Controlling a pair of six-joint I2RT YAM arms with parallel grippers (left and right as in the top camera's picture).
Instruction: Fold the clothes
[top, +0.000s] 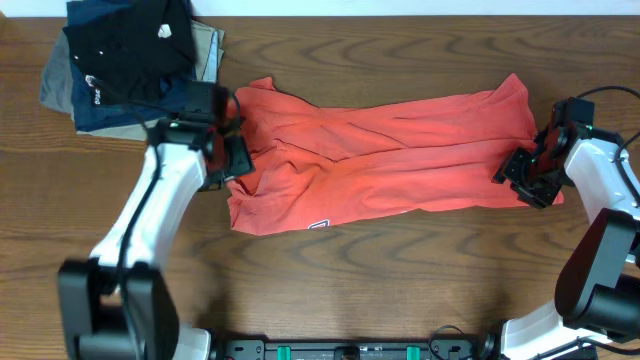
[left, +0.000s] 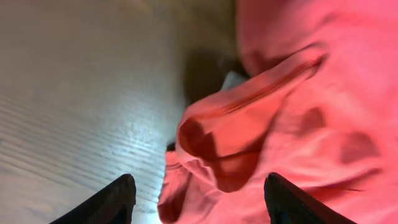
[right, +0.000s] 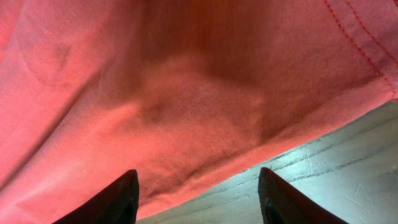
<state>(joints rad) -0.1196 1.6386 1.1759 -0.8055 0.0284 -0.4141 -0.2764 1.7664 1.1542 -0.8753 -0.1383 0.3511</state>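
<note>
**Coral-red T-shirt stretched across the table, both end effectors open at its ends**

The coral-red T-shirt (top: 400, 160) lies on the wooden table (top: 400, 300), roughly at the middle of its depth. Its long axis runs from the left edge toward the right edge, tilted slightly so that the right end sits a little closer to the far edge. The cloth is not flat. Long creases and soft folds run along its length, and the left end is bunched and wider than the right. A small white tag (top: 318, 225) shows at the shirt's near edge, toward the left end. I cannot tell from these views which end is the neck.

The left end effector (top: 226, 135) is at the shirt's left end, over the bunched cloth. In the left wrist view its two dark fingertips (left: 109, 202) stand wide apart, so it is open. A rolled fold of red fabric lies ahead of the gap, with bare table to one side.

The right end effector (top: 535, 168) is at the shirt's right end, near the right edge of the table. The right wrist view shows its fingertips (right: 115, 199) also spread apart, so it is open too. A plain folded edge of the shirt crosses in front of them, with a strip of table below the edge.

At the far left corner of the table lies a stack of folded garments: a black garment (top: 130, 45) on top, a navy garment (top: 105, 112) beneath it, and a khaki garment (top: 208, 50) showing at the side. The stack lies just beside the shirt's left end.
</note>
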